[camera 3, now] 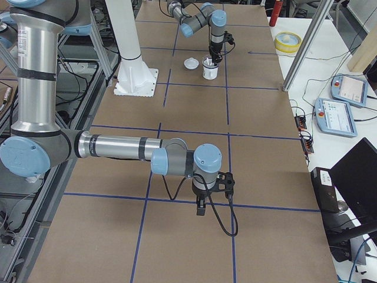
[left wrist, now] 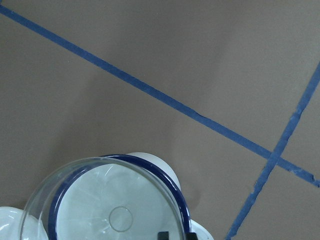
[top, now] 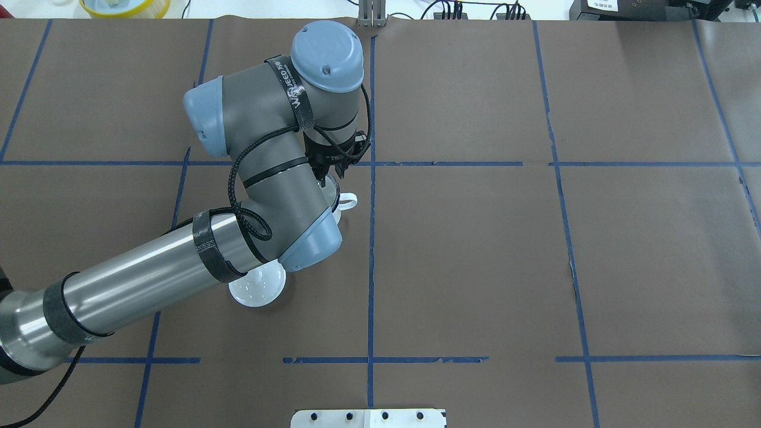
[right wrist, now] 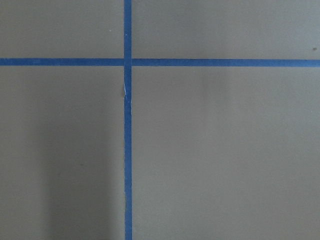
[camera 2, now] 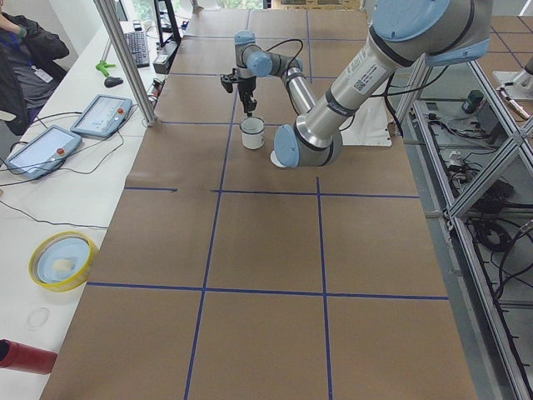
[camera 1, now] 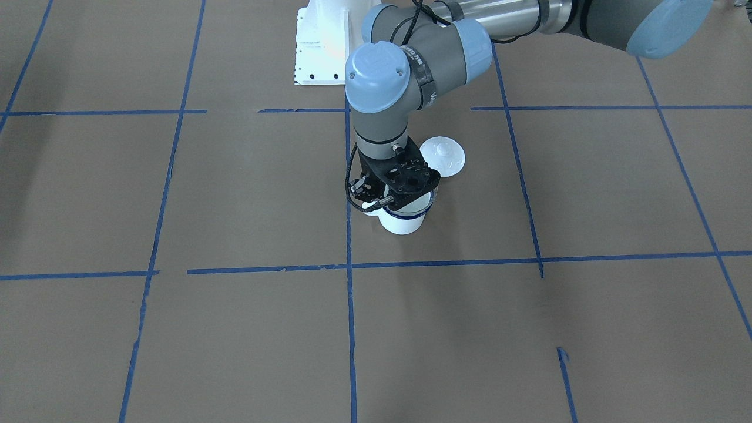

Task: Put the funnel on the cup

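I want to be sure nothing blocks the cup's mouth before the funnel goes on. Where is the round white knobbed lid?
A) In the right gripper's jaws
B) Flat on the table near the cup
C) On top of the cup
B: the lid lies on the table, apart from the cup; only the clear funnel is over the cup's mouth.

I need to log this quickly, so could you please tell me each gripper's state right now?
Left gripper: closed on the small clear funnel over the white blue-rimmed mug.
Right gripper: cannot be told.
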Available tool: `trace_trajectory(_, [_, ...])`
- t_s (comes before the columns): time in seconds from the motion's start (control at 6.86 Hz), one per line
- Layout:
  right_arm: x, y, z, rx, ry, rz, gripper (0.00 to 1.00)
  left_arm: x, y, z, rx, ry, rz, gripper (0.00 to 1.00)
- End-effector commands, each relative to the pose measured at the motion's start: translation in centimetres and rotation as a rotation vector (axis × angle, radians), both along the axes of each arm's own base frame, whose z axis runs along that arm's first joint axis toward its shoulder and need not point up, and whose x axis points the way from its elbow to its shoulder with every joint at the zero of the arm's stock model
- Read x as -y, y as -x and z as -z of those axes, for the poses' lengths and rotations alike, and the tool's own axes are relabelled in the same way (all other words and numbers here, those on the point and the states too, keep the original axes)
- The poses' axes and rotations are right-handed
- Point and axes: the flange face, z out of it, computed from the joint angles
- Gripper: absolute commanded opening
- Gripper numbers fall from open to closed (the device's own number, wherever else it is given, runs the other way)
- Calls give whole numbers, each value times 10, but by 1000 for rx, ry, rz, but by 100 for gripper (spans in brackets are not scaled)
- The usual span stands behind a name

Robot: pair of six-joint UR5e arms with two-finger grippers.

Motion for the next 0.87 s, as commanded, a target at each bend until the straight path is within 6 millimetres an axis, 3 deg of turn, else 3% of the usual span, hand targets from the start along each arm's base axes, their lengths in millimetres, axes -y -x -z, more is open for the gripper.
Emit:
trace_trajectory(0.0, [0,0,0,0,0,0,100,-3,4,4,-11,-11,-5,100])
trace_trajectory(0.15, [0,0,0,0,0,0,100,-11,25,26,-59,-73,-28,100])
trace_trajectory(0.29, [0,0,0,0,0,0,100,-28,62,19,-108,-139,-76,100])
trace_trajectory(0.44, [0,0,0,0,0,0,100,-38,123,5,-135,-265,-121,100])
trace_trajectory(0.58, [0,0,0,0,0,0,100,-35,179,-17,-117,-370,-152,100])
trace_trajectory(0.73, [0,0,0,0,0,0,100,-10,236,-45,-76,-453,-207,100])
